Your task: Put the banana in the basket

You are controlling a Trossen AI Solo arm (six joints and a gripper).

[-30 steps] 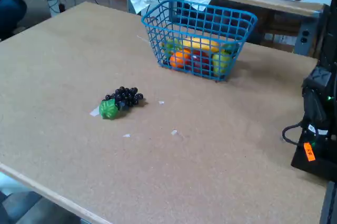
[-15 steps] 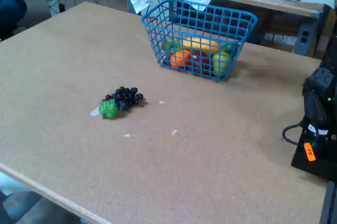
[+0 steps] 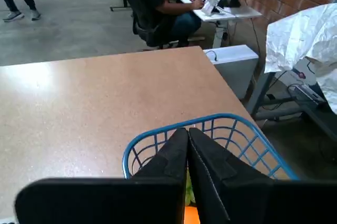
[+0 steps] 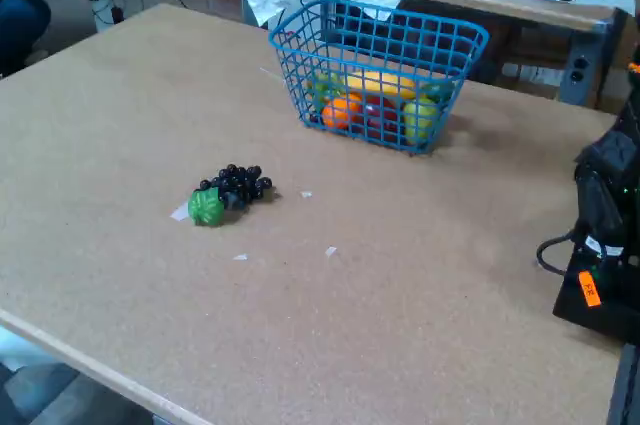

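One banana already lies inside the basket, the tool above it pressed together and empty, nothing left.

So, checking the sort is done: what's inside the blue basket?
Inside the basket lie the banana, an orange fruit, a red one and a yellow-green one. Anything beneath them is hidden.

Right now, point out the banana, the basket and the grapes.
banana (image 4: 378, 82), fixed view, middle of the yellow body seen through the mesh.
basket (image 4: 376, 19), fixed view, near top rim.
grapes (image 4: 240, 184), fixed view, middle of the dark bunch.
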